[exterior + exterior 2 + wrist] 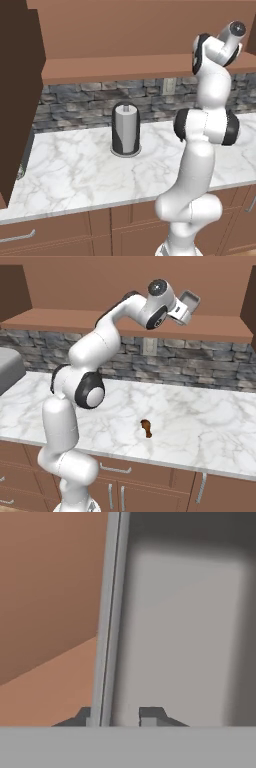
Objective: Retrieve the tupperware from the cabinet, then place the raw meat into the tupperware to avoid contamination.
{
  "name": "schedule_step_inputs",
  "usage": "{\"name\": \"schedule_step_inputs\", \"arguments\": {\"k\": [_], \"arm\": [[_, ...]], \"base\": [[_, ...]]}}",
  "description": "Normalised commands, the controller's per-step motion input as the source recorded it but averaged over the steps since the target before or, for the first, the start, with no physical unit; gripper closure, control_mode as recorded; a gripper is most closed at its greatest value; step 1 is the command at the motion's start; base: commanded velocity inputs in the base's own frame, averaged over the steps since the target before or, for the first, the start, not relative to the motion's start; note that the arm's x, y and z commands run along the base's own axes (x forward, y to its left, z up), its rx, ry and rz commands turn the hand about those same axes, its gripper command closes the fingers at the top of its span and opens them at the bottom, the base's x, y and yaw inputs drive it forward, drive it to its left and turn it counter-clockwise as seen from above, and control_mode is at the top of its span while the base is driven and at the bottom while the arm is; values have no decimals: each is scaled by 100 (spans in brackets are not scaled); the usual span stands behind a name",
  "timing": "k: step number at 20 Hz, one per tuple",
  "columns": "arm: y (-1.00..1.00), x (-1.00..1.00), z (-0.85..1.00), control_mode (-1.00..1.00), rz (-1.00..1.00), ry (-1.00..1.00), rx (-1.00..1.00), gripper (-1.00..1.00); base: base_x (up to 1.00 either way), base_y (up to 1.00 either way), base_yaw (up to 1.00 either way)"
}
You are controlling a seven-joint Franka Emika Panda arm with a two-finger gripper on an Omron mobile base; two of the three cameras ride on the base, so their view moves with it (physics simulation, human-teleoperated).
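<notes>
The tupperware [191,301] is a small grey translucent container, raised in the open cabinet [100,286] above the counter. My gripper [182,307] is at its near side. In the hand view my gripper [117,714] straddles the tupperware's [185,637] thin rim wall, one fingertip [150,714] inside and the other outside, still open around the wall. The raw meat [146,427], a tiny reddish-brown chunk, lies on the marble counter [200,421] well below the hand.
A paper towel roll [125,129] stands on the counter [75,170] near the stone backsplash. An open cabinet door [17,100] juts out at the left. A grey toaster [9,368] sits at the far left. Drawers [30,235] run below the counter.
</notes>
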Motion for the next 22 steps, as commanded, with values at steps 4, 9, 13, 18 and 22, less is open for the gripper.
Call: {"name": "schedule_step_inputs", "arguments": {"k": [4,9,13,18,22], "arm": [[9,-41,31,-100,2,-4,1,100],[10,-53,23,-100,5,1,1,100],[10,-58,15,-100,3,5,1,100],[12,-61,14,-100,1,7,1,100],[21,-59,11,-100,1,8,0,100]], "base": [[0,0,0],[0,0,0],[0,0,0],[0,0,0],[0,0,0]]}}
